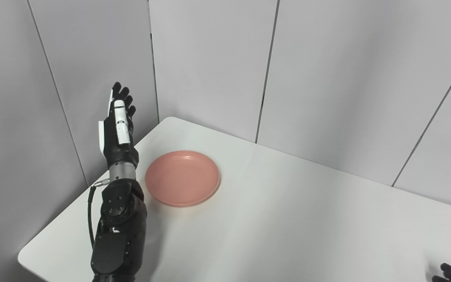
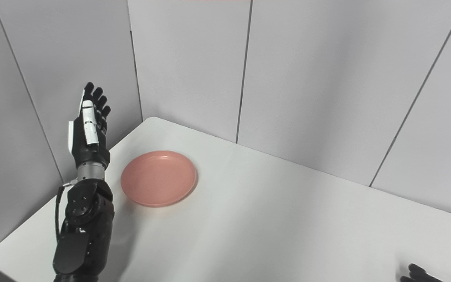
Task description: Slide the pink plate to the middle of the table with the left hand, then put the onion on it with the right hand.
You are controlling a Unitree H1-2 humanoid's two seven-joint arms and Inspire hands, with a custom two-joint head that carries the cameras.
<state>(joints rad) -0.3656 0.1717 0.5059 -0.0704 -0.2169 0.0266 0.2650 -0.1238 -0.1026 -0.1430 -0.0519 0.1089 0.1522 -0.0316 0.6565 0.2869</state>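
The pink plate [image 1: 182, 178], a shallow, smooth, empty dish, lies flat on the white table [image 1: 288, 219] toward its far left corner, so by my judgement the sliding step is not yet done. At about nine o'clock of it the left hand [image 1: 118, 123] stands raised, fingers straight and apart, holding nothing and clear of the rim; it would next need to lower against the plate's left edge and push toward three o'clock. Only the right hand's [image 1: 450, 273] fingertips show at the bottom right, so its state cannot be told, and no onion is in view.
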